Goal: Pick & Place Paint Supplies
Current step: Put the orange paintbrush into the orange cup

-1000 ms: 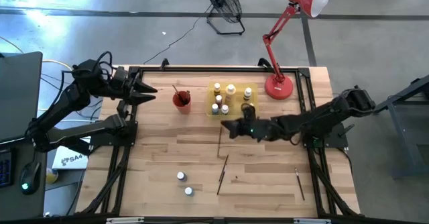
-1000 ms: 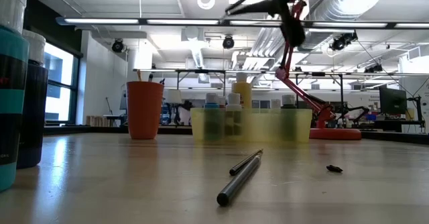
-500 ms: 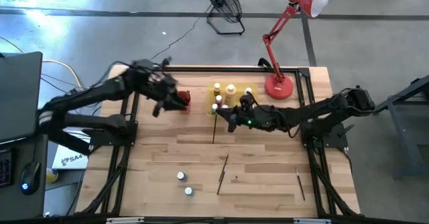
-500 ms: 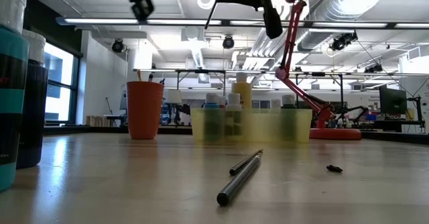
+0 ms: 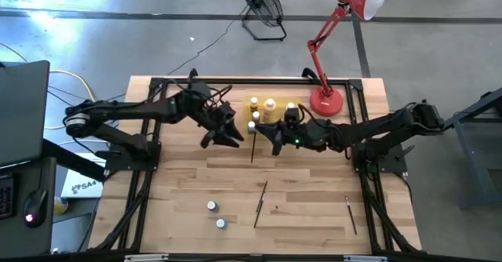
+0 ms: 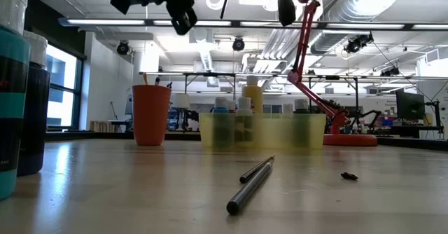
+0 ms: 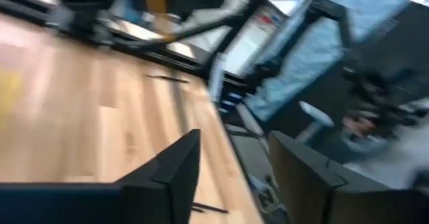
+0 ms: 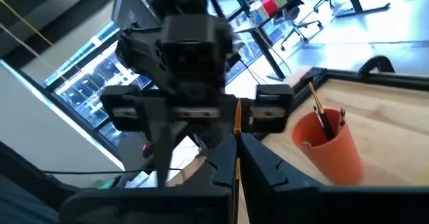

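Both arms meet over the table's far middle. The right gripper (image 5: pixel 261 131) is clamped on a thin paintbrush (image 5: pixel 252 146), held in the air just in front of the yellow tray (image 5: pixel 294 103), long axis roughly upright, handle hanging down. The left gripper (image 5: pixel 234 133), fingers apart and empty, faces it from just beside; the red cup (image 8: pixel 328 147) sits right behind it. The handover looks imminent.
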You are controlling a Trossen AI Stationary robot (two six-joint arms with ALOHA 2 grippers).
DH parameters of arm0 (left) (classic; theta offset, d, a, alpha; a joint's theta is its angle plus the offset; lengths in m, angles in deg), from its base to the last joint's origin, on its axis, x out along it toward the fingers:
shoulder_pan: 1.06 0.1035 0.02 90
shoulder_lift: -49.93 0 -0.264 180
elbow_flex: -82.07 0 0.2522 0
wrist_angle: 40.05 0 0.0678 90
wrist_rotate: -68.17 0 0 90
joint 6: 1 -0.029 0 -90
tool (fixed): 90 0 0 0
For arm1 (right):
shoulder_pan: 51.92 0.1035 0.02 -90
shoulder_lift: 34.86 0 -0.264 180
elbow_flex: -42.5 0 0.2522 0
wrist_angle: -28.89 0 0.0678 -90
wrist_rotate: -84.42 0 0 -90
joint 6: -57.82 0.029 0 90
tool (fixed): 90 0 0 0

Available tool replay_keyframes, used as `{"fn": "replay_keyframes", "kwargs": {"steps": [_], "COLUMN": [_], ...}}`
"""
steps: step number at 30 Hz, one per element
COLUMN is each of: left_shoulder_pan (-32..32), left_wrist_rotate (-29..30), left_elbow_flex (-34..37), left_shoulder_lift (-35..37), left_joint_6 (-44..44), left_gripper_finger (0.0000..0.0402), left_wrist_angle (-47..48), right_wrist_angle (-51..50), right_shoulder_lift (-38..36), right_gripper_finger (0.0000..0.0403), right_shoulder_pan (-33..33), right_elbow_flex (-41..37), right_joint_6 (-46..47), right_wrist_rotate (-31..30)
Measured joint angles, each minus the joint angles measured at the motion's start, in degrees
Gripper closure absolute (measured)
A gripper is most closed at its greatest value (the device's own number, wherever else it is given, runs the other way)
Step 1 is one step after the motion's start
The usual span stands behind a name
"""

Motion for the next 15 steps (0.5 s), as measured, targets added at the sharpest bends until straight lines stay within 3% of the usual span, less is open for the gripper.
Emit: {"fn": "replay_keyframes", "kwargs": {"steps": [4,7,11,15], "left_shoulder_pan": [-0.4,-1.3,-2.4,-2.3], "left_wrist_rotate": [8.3,14.0,18.5,19.4], "left_elbow_flex": [0.0,0.0,-0.1,-0.1], "left_shoulder_lift": [-0.9,-1.4,-1.3,-1.3], "left_joint_6": [0.6,0.9,0.8,2.1], "left_gripper_finger": [0.0187,0.0178,0.0176,0.0176], "left_wrist_angle": [-1.7,-4.7,-6.3,-6.2], "right_wrist_angle": [1.8,2.2,2.2,3.1], "right_shoulder_lift": [0.0,0.0,0.1,0.1], "right_gripper_finger": [0.0400,0.0400,0.0400,0.0400], "right_shoulder_pan": [0.0,0.0,0.0,-0.1], "right_elbow_flex": [0.0,0.0,0.0,0.0], "right_joint_6": [-2.4,-2.9,-4.0,-4.5], "right_wrist_rotate": [1.5,1.9,1.8,2.3]}}
